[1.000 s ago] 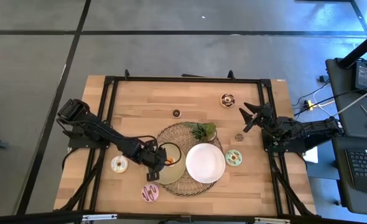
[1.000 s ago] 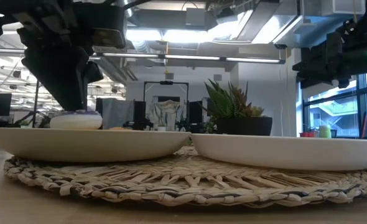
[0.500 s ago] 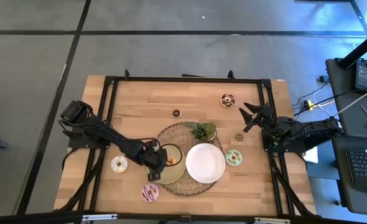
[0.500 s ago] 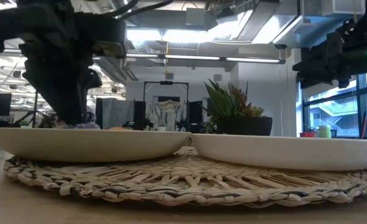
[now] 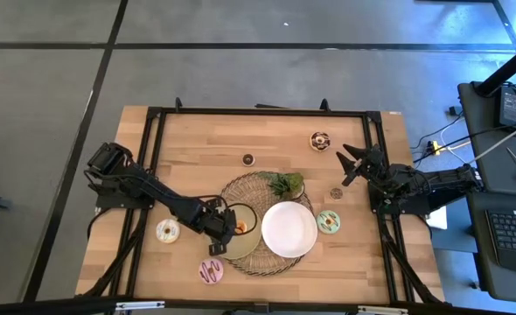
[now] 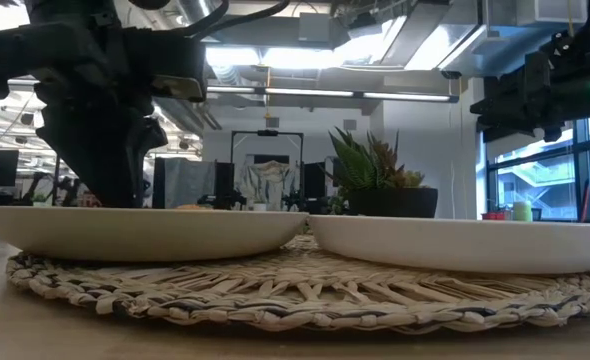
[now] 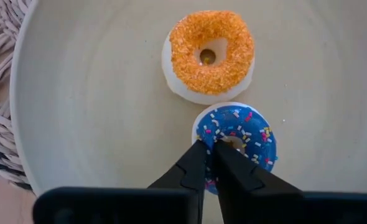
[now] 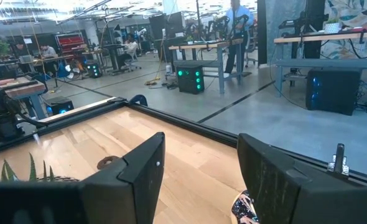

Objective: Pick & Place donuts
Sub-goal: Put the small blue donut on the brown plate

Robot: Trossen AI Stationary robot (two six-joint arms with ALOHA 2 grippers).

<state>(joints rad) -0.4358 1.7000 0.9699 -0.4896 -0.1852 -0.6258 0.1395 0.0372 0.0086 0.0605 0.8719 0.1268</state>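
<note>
My left gripper [image 7: 209,146] reaches down into the beige plate [image 5: 245,247] on the woven mat and is shut on a blue-iced donut with sprinkles [image 7: 242,134]. An orange-iced donut [image 7: 211,53] lies flat on the plate right beside it. Outside the plates, flat on the table, lie a chocolate donut [image 5: 319,140], a small brown one [image 5: 248,159], a tan one [image 5: 336,192], a mint green one [image 5: 329,222], a cream one [image 5: 167,231] and a pink striped one [image 5: 212,271]. My right gripper [image 5: 350,162] hovers open near the table's right edge, holding nothing. My left gripper pinches the blue donut's ring wall [image 7: 203,134] on the side nearest the wrist, coming from above and slanting from the table's left. One finger [image 7: 193,165] stands outside the ring; the other [image 7: 230,165] lies over the icing beside the hole. The donut sits flat on the plate.
A white plate [image 5: 288,229] sits on the same woven mat [image 5: 240,188], right of the beige one. A green leafy sprig [image 5: 286,184] stands at the mat's far edge. Bare wood lies along the table's far side and near right corner.
My left gripper has moved down into the beige plate with the blue donut. A second ago the donut showed above the plate's rim in the low view; now it has sunk behind the rim. The right arm has kept still.
</note>
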